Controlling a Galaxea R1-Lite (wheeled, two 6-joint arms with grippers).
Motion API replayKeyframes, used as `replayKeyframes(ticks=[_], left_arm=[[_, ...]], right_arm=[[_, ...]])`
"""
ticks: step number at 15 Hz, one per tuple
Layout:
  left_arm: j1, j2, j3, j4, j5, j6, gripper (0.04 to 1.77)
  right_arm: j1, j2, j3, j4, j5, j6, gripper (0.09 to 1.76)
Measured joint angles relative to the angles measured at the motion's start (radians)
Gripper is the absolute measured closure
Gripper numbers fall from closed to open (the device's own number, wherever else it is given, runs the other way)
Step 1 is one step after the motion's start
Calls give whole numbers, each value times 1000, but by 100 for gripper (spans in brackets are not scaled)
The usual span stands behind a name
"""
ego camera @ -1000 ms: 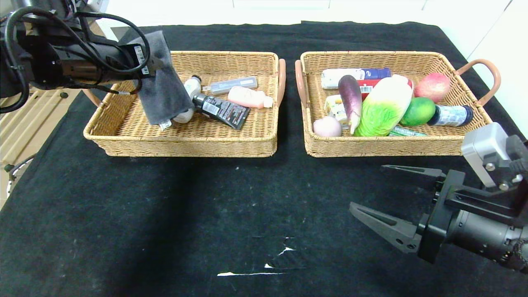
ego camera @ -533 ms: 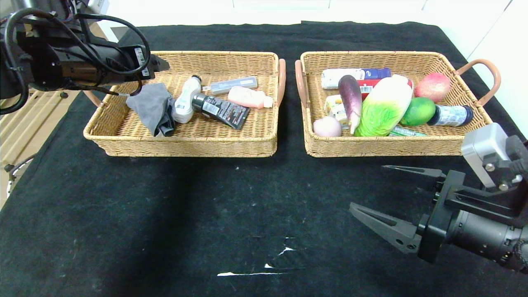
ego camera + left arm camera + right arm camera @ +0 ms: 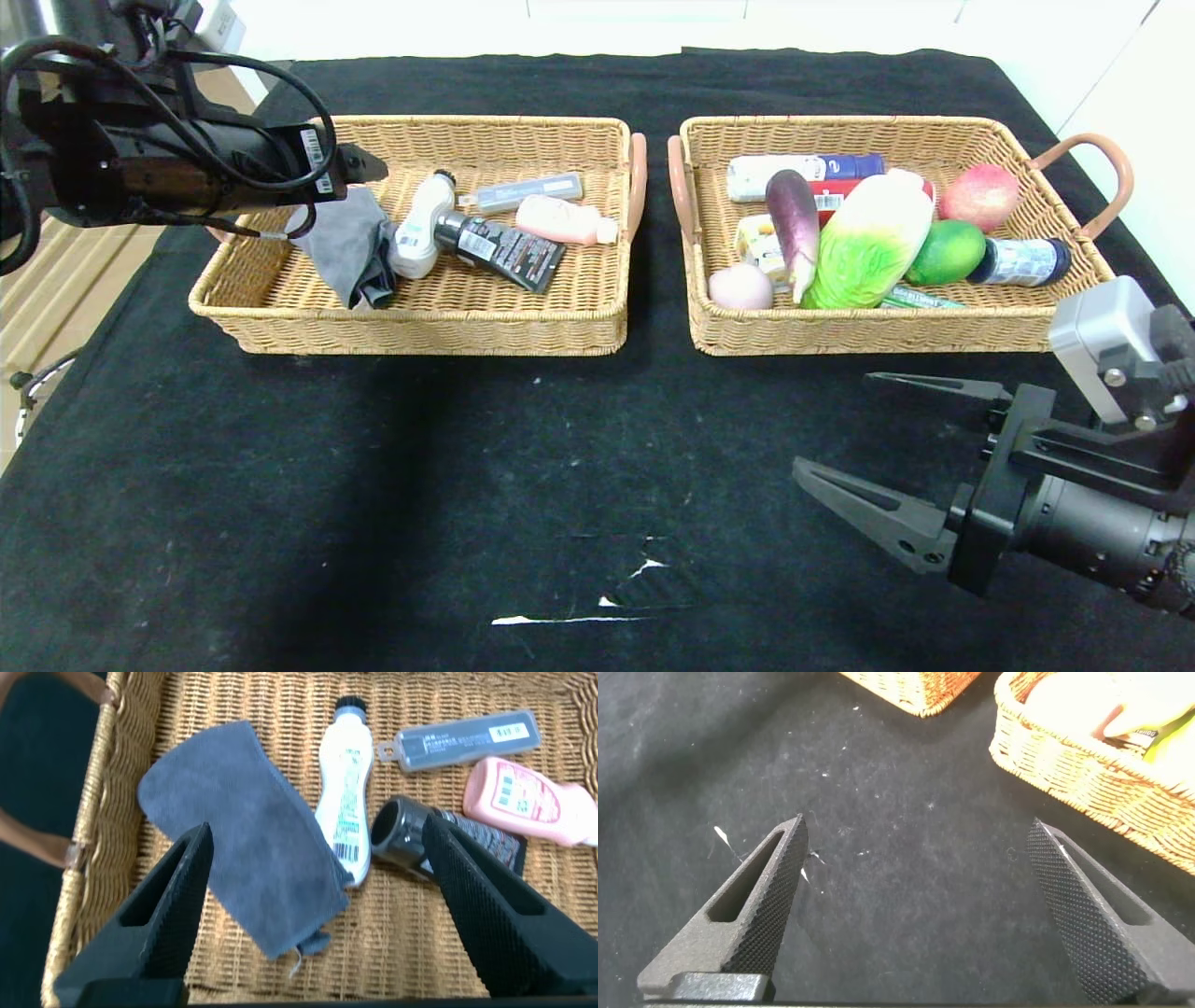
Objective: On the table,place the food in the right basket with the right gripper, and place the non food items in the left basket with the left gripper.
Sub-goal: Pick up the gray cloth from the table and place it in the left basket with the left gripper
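The grey cloth (image 3: 350, 245) (image 3: 243, 831) lies crumpled in the left basket (image 3: 420, 327), beside a white bottle (image 3: 415, 229) (image 3: 344, 784), a black tube (image 3: 499, 247), a pink bottle (image 3: 560, 220) and a grey case (image 3: 523, 192). My left gripper (image 3: 369, 168) (image 3: 318, 829) hovers open above the cloth and bottle, holding nothing. The right basket (image 3: 868, 331) holds an eggplant (image 3: 792, 224), a cabbage (image 3: 868, 243), a green mango (image 3: 945, 252), a red fruit (image 3: 978, 196) and a pink bulb (image 3: 739, 285). My right gripper (image 3: 831, 420) (image 3: 916, 823) stands open over bare cloth at the front right.
The black tablecloth (image 3: 523, 467) carries only white scuffs (image 3: 569, 618) near the front. Packaged bottles (image 3: 803, 168) (image 3: 1018, 261) also lie in the right basket. Basket handles (image 3: 1106, 177) stick out at the sides. The table's left edge (image 3: 56, 355) drops off.
The grey cloth hung from my left gripper a second ago; it has dropped into the left basket. The left gripper opened and drew back slightly. The right arm stayed still.
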Motion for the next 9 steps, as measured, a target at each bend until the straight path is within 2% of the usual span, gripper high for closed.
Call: replayKeyframes(ticks=[3, 9], left_arm=[[-11, -90, 92, 5, -48, 1, 16], [-81, -380, 426, 6, -155, 41, 12]], right_arm=[[-6, -3, -1, 0, 1, 1, 14], [-9, -12, -3, 0, 1, 1, 14]])
